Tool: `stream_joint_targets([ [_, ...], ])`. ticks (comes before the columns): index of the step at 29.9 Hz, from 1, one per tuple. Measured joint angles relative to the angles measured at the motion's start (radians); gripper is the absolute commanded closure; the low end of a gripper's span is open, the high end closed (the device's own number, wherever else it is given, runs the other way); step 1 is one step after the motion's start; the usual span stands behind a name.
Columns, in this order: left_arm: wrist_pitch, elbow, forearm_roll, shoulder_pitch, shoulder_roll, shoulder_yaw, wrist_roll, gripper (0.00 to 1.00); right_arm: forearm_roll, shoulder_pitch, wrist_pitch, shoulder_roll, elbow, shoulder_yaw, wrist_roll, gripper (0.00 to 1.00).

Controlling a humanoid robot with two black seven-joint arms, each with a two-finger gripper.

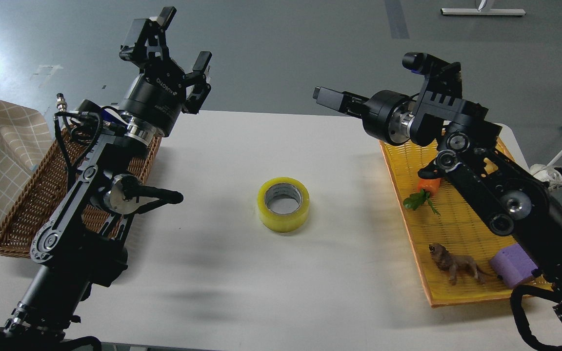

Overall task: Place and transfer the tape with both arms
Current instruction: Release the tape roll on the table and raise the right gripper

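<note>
White matte bench [222,273]; woven wicker basket [22,204] left, yellow mesh tray [456,234] right. Left hand [176,51] raised w/ fingers spread, empty; right hand [327,97] end-on, can't tell its state. Tape [283,204], glossy yellow ring w/ pale core, lies flat mid-bench, well apart from both. Looks like pickup & handover not yet done.

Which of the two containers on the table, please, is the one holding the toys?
The flat yellow tray on the right holds them: a carrot, a brown animal figure and a purple block. The brown wicker basket on the left shows none.
</note>
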Motion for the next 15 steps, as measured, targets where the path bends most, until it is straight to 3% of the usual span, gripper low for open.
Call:
stream_joint_targets([
  [9,-0.005,0.001,0.005,-0.005,-0.020,0.002,-0.010,0.02,0.439,-0.110,0.003,0.007,0.102,0.334,0.023,0.00],
  [15,0.002,0.001,0.017,-0.031,-0.021,0.024,-0.025,0.02,0.769,-0.150,0.005,0.010,0.137,0.455,0.025,0.00],
])
